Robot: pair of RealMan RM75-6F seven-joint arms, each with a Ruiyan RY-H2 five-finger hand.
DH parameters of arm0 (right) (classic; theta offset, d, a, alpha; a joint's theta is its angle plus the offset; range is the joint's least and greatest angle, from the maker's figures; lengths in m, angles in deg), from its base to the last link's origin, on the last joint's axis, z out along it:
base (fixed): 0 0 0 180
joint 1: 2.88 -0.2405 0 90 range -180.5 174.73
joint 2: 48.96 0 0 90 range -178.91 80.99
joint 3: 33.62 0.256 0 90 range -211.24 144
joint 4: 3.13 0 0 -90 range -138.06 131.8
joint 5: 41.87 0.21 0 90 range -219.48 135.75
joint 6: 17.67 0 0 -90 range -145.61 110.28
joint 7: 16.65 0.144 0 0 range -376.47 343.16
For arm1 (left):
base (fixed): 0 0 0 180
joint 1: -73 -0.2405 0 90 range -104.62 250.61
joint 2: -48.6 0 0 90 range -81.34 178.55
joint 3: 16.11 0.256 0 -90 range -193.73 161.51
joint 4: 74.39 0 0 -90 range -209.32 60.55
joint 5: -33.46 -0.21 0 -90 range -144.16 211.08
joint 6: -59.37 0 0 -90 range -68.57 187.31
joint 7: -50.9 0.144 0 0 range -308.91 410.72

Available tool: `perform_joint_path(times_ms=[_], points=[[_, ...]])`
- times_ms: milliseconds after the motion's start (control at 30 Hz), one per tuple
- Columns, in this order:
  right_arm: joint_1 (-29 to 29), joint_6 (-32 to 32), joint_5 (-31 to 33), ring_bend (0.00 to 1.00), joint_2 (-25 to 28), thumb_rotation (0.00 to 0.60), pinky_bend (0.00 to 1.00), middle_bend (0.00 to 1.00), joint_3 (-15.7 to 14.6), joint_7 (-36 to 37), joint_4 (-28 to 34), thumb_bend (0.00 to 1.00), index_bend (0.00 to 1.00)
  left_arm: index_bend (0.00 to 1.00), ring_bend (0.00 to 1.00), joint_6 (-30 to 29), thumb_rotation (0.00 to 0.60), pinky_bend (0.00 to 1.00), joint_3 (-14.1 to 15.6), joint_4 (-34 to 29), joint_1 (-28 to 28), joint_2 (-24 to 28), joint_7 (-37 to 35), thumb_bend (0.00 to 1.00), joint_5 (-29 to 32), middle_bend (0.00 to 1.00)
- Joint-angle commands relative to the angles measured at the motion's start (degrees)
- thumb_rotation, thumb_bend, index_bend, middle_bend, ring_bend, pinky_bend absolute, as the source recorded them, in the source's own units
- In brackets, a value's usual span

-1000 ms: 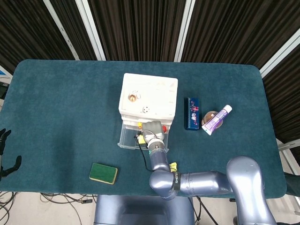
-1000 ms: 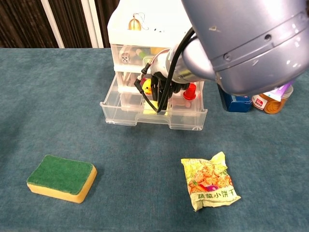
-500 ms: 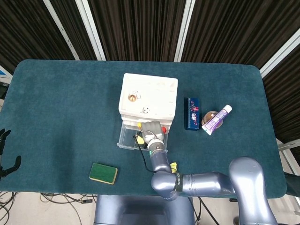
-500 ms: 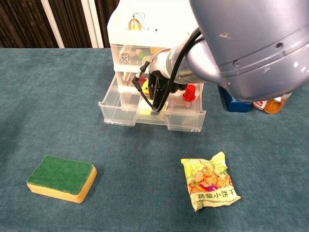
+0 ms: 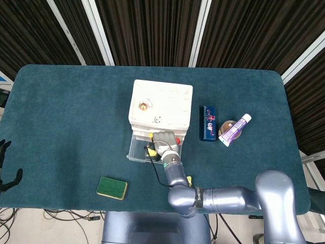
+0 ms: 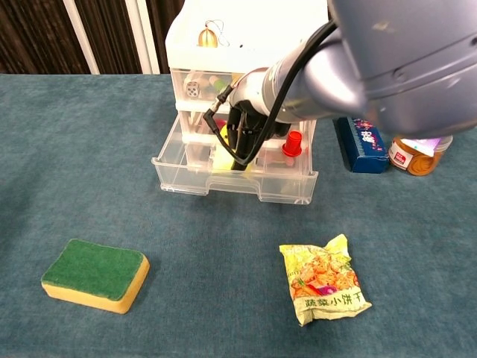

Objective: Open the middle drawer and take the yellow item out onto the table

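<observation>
The white drawer unit [image 5: 161,104] stands mid-table with its clear middle drawer [image 6: 186,175] pulled out toward me. My right hand [image 6: 250,130] reaches down into that drawer, its dark fingers curled against the yellow item [image 6: 223,155], which shows at the hand's left side. A small red piece [image 6: 292,142] stands in the same drawer, just right of the hand. In the head view the right hand [image 5: 163,140] covers most of the drawer's inside. My left hand [image 5: 5,170] hangs at the far left edge, off the table, fingers apart and holding nothing.
A green and yellow sponge [image 6: 95,274] lies at the front left. A yellow snack bag [image 6: 324,280] lies at the front, right of the drawer. A blue box [image 6: 363,142], a jar [image 6: 417,153] and a purple tube [image 5: 236,129] sit right of the unit.
My right hand has shifted slightly left inside the drawer, and more of the yellow item now shows beside its fingers. The drawer has slid a touch to the left.
</observation>
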Motion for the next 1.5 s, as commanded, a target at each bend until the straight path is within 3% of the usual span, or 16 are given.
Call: perform_joint_path(times_ms=[33, 200, 400, 733, 900, 1133, 1333, 1500], points=[[0.69, 0.25, -0.77, 1.0, 1.16, 0.6, 1.0, 1.0, 0.22, 1.09, 1.65, 0.54, 0.62, 0.03, 0.0, 0.07, 0.6, 0.0, 0.03, -0.01, 0.01, 0.03, 0.05, 0.4, 0.09, 0.0], [2.18, 0.47, -2.29, 1.0, 3.85, 0.6, 1.0, 1.0, 1.45, 4.11, 5.49, 0.54, 0.62, 0.03, 0.0, 0.05, 0.6, 0.0, -0.02, -0.1, 0.04, 0.08, 0.11, 0.4, 0.12, 0.0], [6.33, 0.4, -4.62, 1.0, 11.94, 0.6, 1.0, 1.0, 3.71, 8.98, 15.02, 0.54, 0.62, 0.03, 0.0, 0.09, 0.6, 0.0, 0.01, -0.01, 0.07, 0.04, 0.28, 0.4, 0.21, 0.0], [13.01, 0.33, -8.21, 1.0, 23.93, 0.6, 1.0, 1.0, 2.73, 13.78, 26.23, 0.55, 0.62, 0.03, 0.0, -0.15, 0.6, 0.0, 0.1, -0.14, 0.04, -0.04, 0.71, 0.4, 0.01, 0.0], [16.93, 1.5, -10.16, 1.0, 29.51, 0.6, 1.0, 1.0, -0.41, 15.99, 29.75, 0.55, 0.62, 0.03, 0.0, -0.38, 0.6, 0.0, 0.16, -0.34, 0.01, -0.13, 1.15, 0.4, -0.15, 0.0], [22.21, 5.21, -14.14, 1.0, 33.77, 0.6, 1.0, 1.0, -8.38, 18.41, 30.06, 0.53, 0.62, 0.03, 0.0, -0.45, 0.6, 0.0, 0.16, -0.42, 0.02, -0.16, 1.47, 0.4, -0.07, 0.0], [23.33, 7.53, -15.71, 1.0, 29.64, 0.6, 1.0, 1.0, -15.6, 19.24, 21.6, 0.5, 0.62, 0.03, 0.0, -0.35, 0.6, 0.0, 0.2, -0.51, 0.08, -0.14, 1.72, 0.4, -0.02, 0.0], [22.33, 10.78, -13.87, 1.0, 24.06, 0.6, 1.0, 1.0, -17.74, 20.53, 13.14, 0.5, 0.62, 0.03, 0.0, -0.27, 0.6, 0.0, 0.14, -0.46, 0.12, -0.12, 1.74, 0.4, 0.19, 0.0]])
